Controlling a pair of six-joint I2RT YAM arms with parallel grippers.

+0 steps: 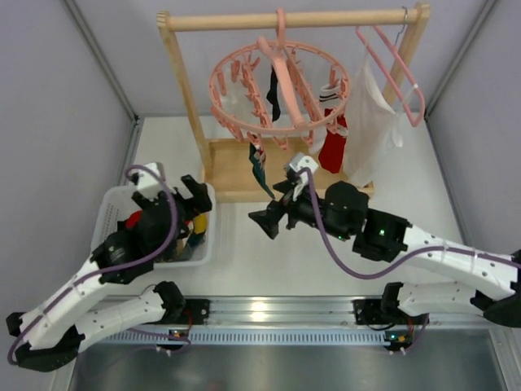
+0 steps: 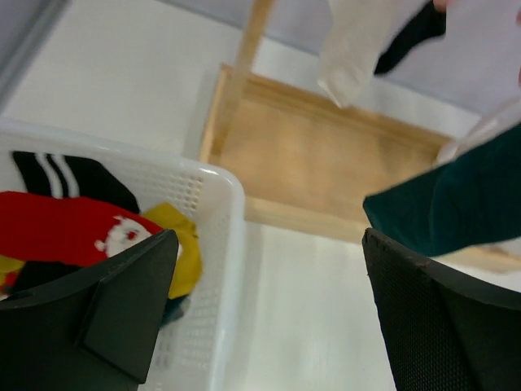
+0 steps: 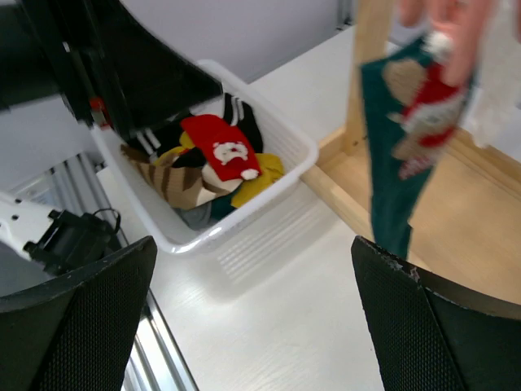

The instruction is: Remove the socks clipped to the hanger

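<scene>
The left gripper (image 1: 172,189) hangs over the basket (image 1: 110,204) at near left, fingers well apart, gripping nothing. Below it a heap (image 3: 212,163) of socks fills the basket. Bare table (image 1: 244,261) runs from the basket's right wall to the right gripper (image 1: 267,220) at centre, which points left with its fingers wide apart and nothing held. Just beyond it the teal sock (image 1: 260,173) dangles from the near edge of the hanger (image 1: 218,94), its toe above the near lip of the rack (image 1: 236,167). Farther in, a black sock (image 1: 274,94), a striped sock (image 1: 332,94) and a red sock (image 1: 332,151) hang clipped to the ring. The cloth (image 1: 370,126) crowds its right edge.
</scene>
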